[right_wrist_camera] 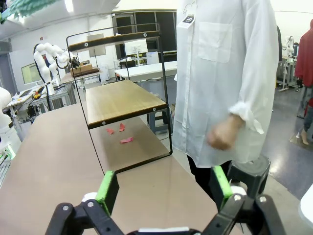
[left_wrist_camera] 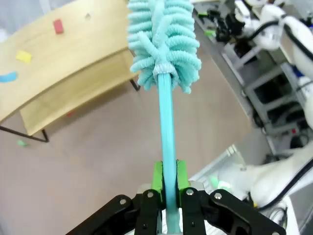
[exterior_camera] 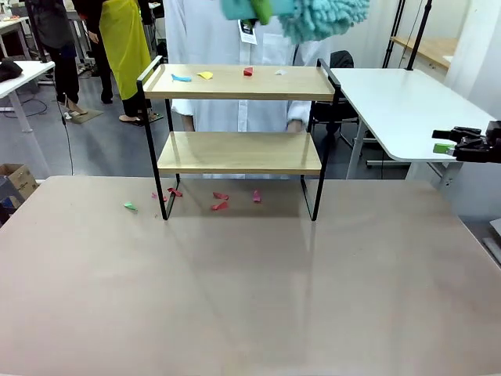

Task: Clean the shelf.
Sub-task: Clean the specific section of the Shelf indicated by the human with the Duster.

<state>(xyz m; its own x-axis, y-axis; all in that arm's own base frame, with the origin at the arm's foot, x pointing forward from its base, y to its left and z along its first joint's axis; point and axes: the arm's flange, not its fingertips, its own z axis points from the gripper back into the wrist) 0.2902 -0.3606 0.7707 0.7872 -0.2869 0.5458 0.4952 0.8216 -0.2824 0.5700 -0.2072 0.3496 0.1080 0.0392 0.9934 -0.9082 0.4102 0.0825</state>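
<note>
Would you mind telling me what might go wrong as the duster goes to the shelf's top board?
1. The person stands close behind the shelf; a sweep of the duster may brush them or flick the coloured scraps at them.
2. The left gripper pinches only the thin handle, far from the head, so it may pivot.
3. The thin-framed shelf may slide if pushed.

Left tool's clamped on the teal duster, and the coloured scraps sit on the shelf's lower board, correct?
Not the lower board. The left tool is clamped on the teal duster, but the coloured scraps sit on the shelf's top board, as the front view shows.
</note>
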